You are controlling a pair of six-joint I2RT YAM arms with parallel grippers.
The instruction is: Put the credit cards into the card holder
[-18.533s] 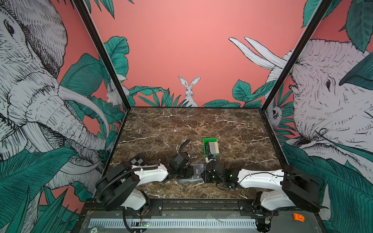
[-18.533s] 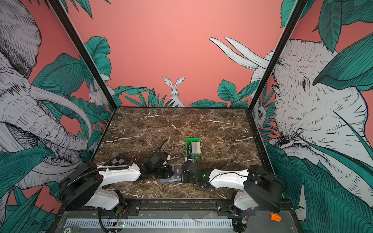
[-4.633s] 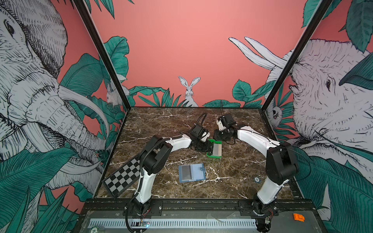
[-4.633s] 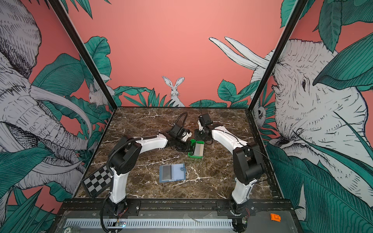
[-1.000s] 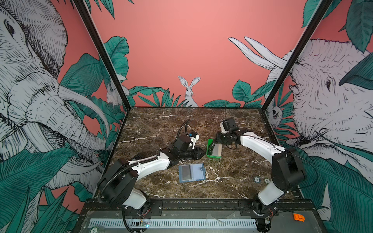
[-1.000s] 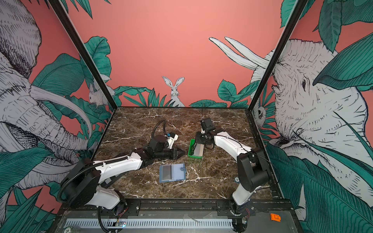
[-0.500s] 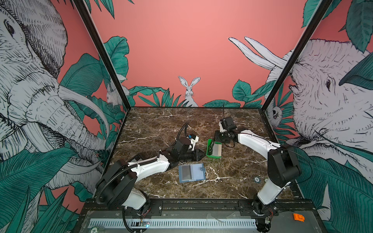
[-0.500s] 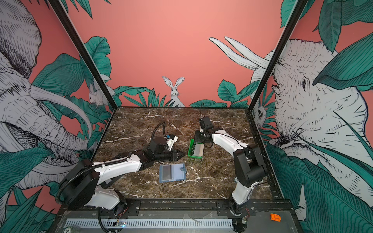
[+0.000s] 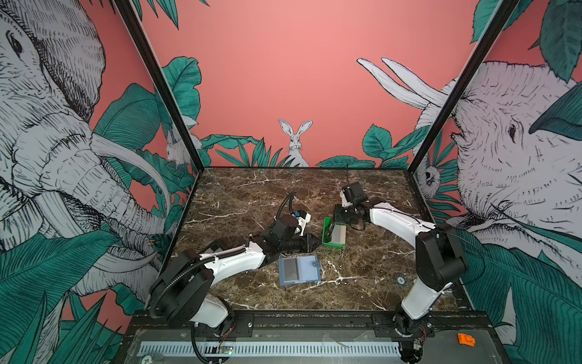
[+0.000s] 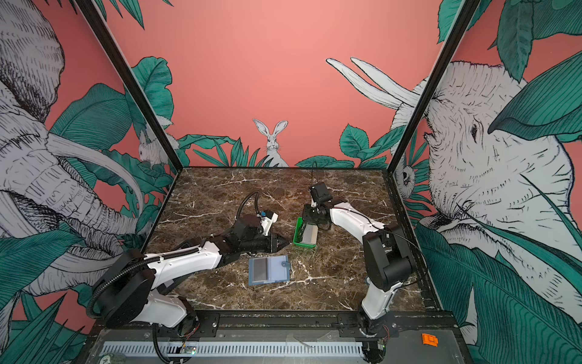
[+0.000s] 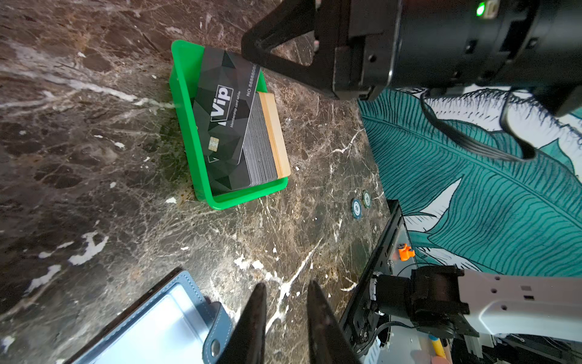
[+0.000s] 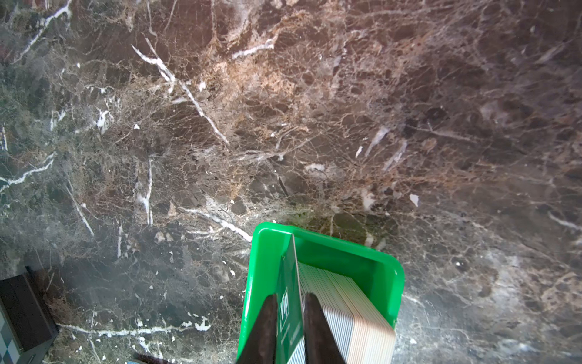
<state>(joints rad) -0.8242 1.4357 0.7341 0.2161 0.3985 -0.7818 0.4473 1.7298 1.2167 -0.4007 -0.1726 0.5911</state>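
Observation:
The credit cards (image 11: 261,141) stand as a stack of several in a green tray (image 11: 185,126), also seen in both top views (image 9: 337,233) (image 10: 310,234). A black VIP card (image 11: 226,126) leans off the stack toward the tray wall. My right gripper (image 12: 289,297) points down into the tray (image 12: 264,268), open by a narrow gap, with that VIP card (image 12: 288,277) slanting between its fingers. The slate-blue card holder (image 9: 299,270) (image 10: 268,270) lies unfolded in front of the tray. My left gripper (image 11: 288,285) hovers open and empty just beyond its snap tab (image 11: 217,331).
Small round tokens (image 11: 357,208) lie on the marble to the right of the tray (image 9: 400,280). A checkerboard plate (image 12: 6,346) sits by the left wall, mostly under the left arm (image 9: 233,261). An orange clip (image 9: 466,339) rests on the front rail.
The right arm's elbow has shifted slightly left while its gripper has risen and moved over the tray. The left gripper has risen, shifted and turned.

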